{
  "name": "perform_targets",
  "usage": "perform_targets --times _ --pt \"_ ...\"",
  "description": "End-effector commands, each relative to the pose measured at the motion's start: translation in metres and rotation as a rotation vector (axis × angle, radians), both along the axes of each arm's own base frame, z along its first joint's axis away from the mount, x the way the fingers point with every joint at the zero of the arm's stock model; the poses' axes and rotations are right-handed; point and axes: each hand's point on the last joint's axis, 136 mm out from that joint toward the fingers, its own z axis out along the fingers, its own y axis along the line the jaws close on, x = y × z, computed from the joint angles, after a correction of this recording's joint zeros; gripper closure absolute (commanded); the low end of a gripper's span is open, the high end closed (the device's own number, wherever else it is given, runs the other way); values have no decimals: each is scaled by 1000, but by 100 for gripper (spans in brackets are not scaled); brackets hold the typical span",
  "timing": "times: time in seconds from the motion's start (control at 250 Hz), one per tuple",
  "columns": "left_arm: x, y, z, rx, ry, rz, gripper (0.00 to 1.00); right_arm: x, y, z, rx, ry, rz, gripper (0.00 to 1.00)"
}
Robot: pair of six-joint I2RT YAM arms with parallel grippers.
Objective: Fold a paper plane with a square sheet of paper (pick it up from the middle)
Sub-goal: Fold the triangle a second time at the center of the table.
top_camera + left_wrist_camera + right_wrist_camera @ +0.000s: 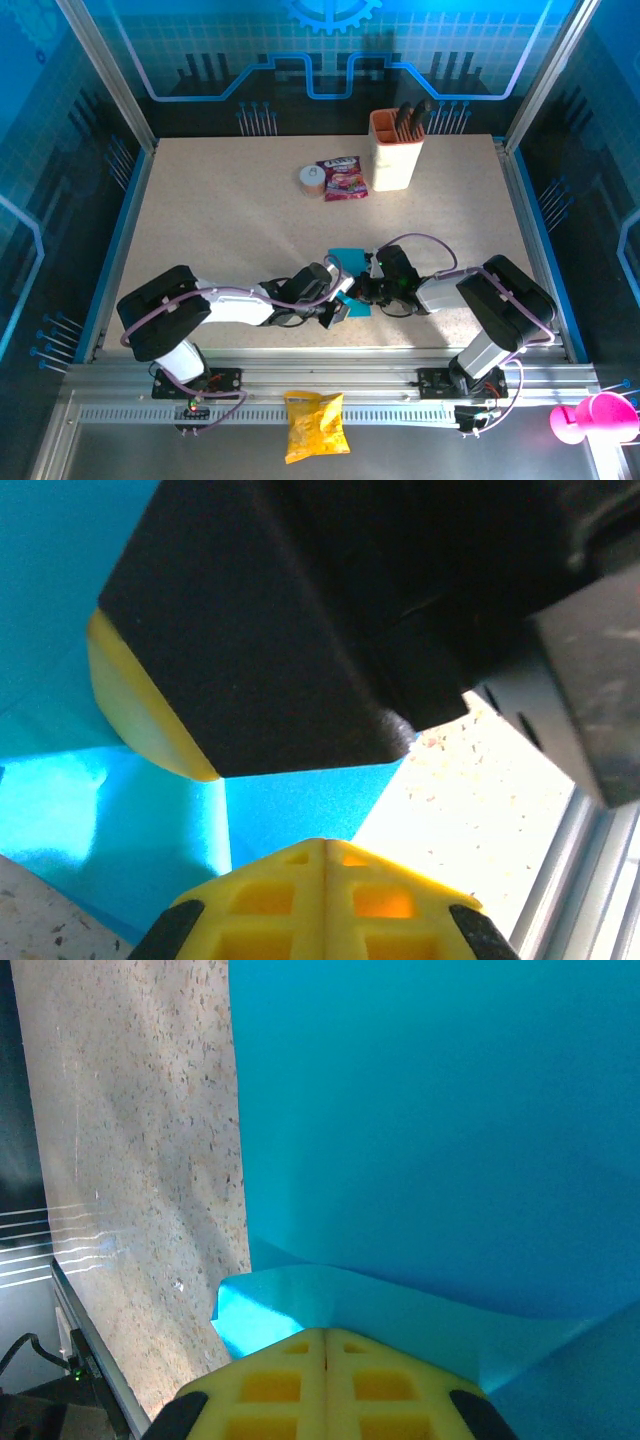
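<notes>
The left gripper is stretching in from the left, sitting low over the speckled table. Its yellow fingertips are pressing tightly together at the edge of the square sheet of paper, though whether they are pinching it cannot be told. The cyan sheet is lying on the table near the front middle, between the two grippers. Just beside it on the right, the right gripper is clamping a raised fold of the sheet in its clenched jaws.
</notes>
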Motion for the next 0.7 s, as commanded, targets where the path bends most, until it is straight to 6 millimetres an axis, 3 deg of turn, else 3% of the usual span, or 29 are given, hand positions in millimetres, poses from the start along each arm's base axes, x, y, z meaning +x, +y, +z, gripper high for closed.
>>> perform_targets --times 0.0,0.439,0.695 --pt "-2 8 -16 45 -8 5 96 -22 -20 -33 -99 113 -18 100" --pt "-10 25 -37 86 18 30 98 -22 -26 -36 -107 120 -24 100" --pt "-18 31 -51 86 63 39 100 -2 -35 -8 -72 63 -21 100"
